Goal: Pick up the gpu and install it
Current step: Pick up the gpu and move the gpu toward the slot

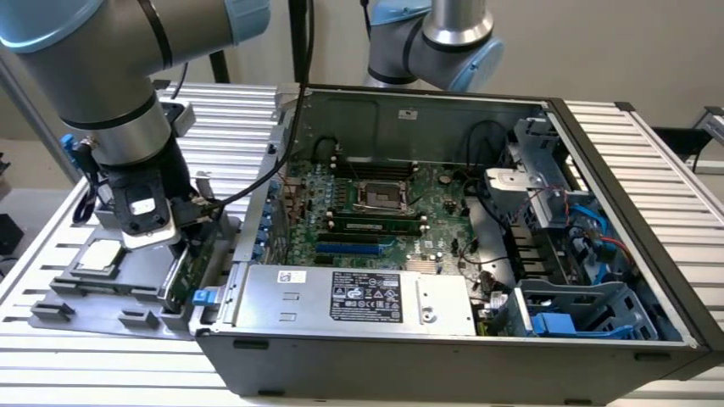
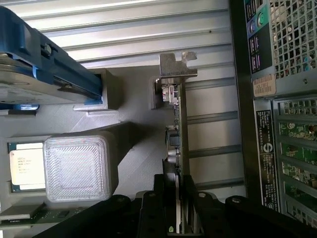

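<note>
Arm [image 1: 114,85], upper left of frame: thick grey-silver tube, pale blue joint caps [image 1: 243,13]. Thin black cable [image 1: 158,38] banded across it. Blue plug [image 1: 68,146] at the wrist. Gripper [image 2: 179,186] matte black, blocky, white patch [image 1: 142,206] on its side. Second blue-capped joint [image 1: 447,47], top centre.

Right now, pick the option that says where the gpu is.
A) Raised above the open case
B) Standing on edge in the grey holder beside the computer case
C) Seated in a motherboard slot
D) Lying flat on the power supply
B: the gpu stands on edge in the grey holder outside the computer case, with the gripper down over it.
</note>
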Robot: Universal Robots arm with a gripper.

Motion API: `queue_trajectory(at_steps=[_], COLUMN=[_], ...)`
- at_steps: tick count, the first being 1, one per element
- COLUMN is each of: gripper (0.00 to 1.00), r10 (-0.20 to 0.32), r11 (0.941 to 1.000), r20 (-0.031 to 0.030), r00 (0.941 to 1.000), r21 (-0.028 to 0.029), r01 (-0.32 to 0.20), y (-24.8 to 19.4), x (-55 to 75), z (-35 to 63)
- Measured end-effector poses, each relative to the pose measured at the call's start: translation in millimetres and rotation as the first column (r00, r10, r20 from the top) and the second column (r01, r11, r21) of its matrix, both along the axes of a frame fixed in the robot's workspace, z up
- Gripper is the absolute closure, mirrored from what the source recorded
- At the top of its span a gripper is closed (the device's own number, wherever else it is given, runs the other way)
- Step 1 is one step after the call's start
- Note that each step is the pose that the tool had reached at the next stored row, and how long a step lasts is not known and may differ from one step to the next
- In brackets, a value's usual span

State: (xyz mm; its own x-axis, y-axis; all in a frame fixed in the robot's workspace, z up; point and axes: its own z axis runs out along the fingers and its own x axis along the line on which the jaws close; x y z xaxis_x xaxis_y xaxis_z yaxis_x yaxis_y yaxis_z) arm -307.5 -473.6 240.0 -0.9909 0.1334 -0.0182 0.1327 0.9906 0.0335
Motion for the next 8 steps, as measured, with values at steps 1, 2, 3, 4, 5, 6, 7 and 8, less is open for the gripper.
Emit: queue_trajectory(at_steps=[1, 2, 3, 4, 5, 6, 7, 8], gripper=[0.73, 0.73, 0.73, 0.73, 0.73, 0.73, 0.73, 0.73], r10=[0.000, 0.001, 0.002, 0.006, 0.012, 0.021, 0.033, 0.049], r11=[1.0000, 1.0000, 1.0000, 1.0000, 0.9999, 0.9998, 0.9995, 0.9988], r20=[0.0000, 0.0000, 0.0000, 0.0000, 0.0000, 0.0000, 0.0001, 0.0000], r00=[1.0000, 1.0000, 1.0000, 1.0000, 0.9999, 0.9998, 0.9995, 0.9988], r21=[0.0000, 0.0000, -0.0001, -0.0001, -0.0001, -0.0001, -0.0001, -0.0001], r01=[0.000, -0.001, -0.002, -0.006, -0.012, -0.021, -0.033, -0.049], y=[0.0, 0.0, 0.0, 0.0, 0.0, 0.0, 0.0, 0.0], x=[0.0, 0.0, 0.0, 0.0, -0.1, -0.1, -0.1, 0.0], z=[0.0, 0.0, 0.0, 0.0, 0.0, 0.0, 0.0, 0.0])
